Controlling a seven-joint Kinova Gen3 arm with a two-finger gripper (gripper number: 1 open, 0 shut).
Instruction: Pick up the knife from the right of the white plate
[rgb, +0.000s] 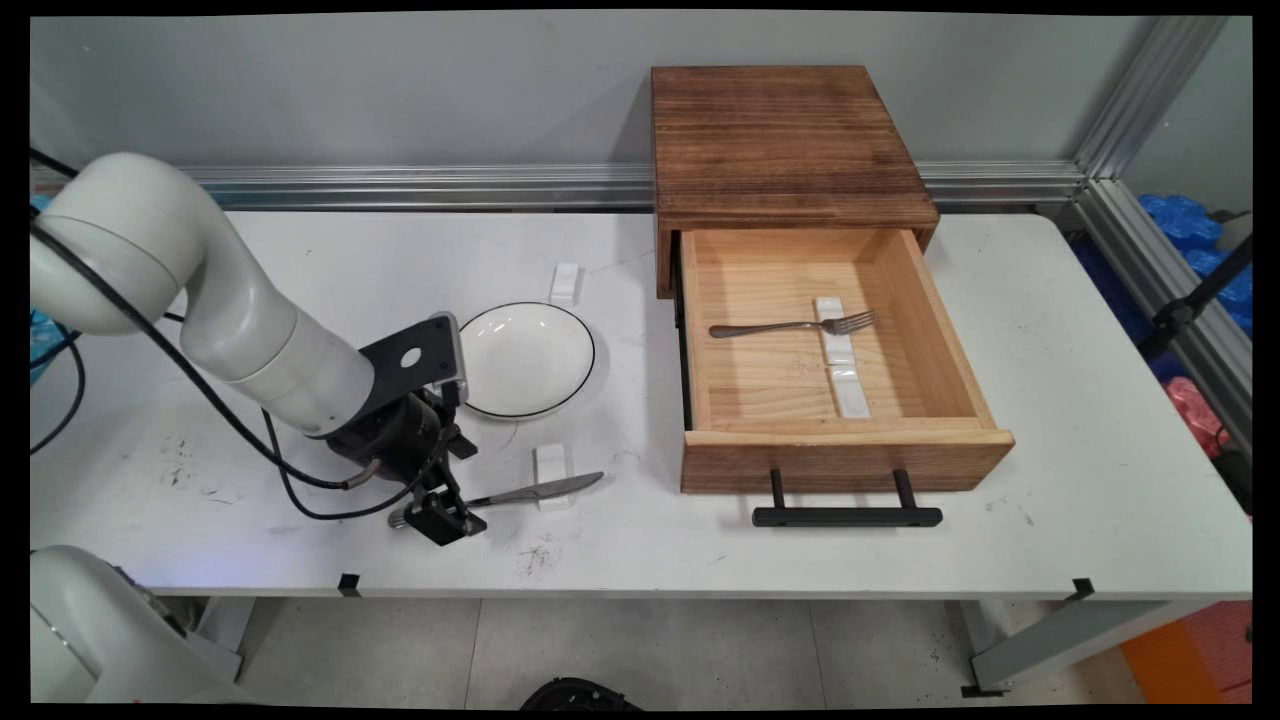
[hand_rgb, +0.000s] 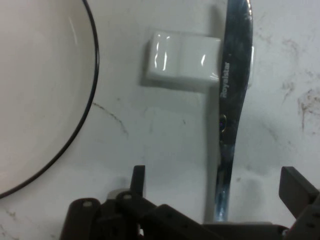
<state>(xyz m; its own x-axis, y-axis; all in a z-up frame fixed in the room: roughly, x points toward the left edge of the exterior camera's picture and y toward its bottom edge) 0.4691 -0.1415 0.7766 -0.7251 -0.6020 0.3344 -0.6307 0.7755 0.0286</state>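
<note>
- Hand (hand_rgb: 215, 192) – low over the bench (rgb: 300, 260), fingers spread wide either side of the knife (hand_rgb: 231, 105) handle.
- Knife blade lies on a white rest (hand_rgb: 182, 62) just ahead.
- Plate (hand_rgb: 40, 90) – just beside.

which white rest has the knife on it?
The rest nearest the table's front edge, below the plate; the knife lies across it. The other table rest is bare.
</note>
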